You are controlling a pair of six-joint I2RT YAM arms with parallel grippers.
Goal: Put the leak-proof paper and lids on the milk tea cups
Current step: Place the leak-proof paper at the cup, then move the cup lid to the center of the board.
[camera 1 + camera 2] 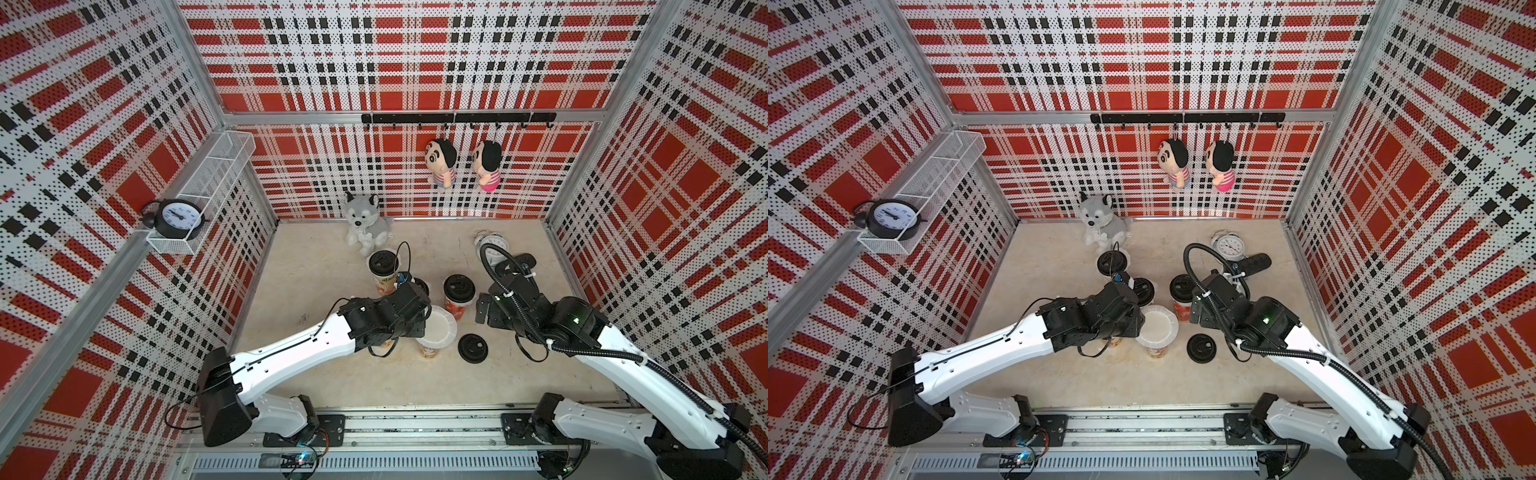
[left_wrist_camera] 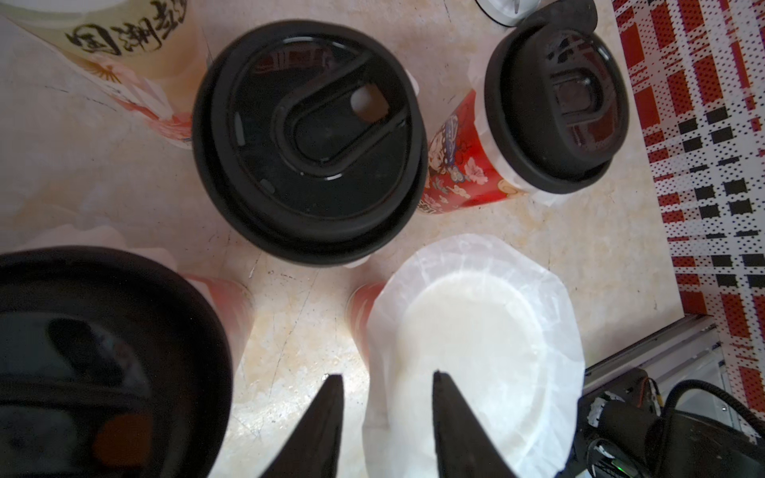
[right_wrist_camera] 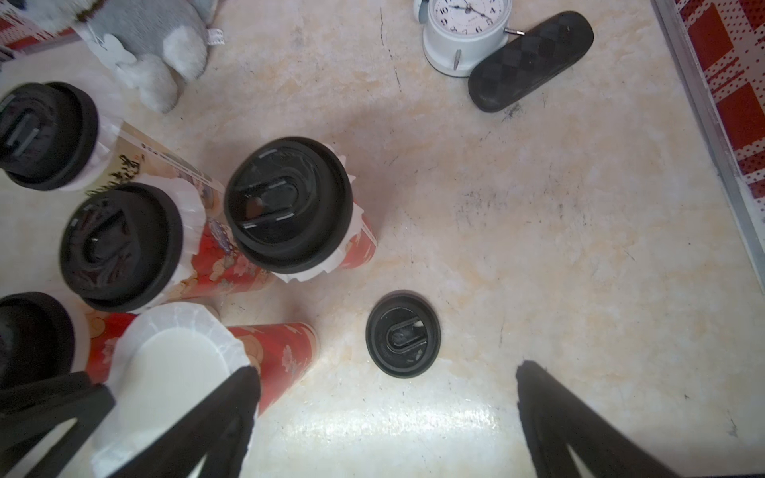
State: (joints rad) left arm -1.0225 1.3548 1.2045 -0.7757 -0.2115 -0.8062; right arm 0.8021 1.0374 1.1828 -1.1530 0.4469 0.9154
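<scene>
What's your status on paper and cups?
Left end effector open, jaws astride edge of leak-proof paper. Right end effector open, empty. Paper lying over unlidded cup; other four cups lidded. Loose black lid on table, nothing blocking.

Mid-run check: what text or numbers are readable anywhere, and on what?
"10", "9", "4": dial of white alarm clock; its other numerals are blurred.
Black brush characters on cream cup: "国潮", the next one cut off.
Numerals on black clock: too small.
Print on red cup: blurred.
</scene>
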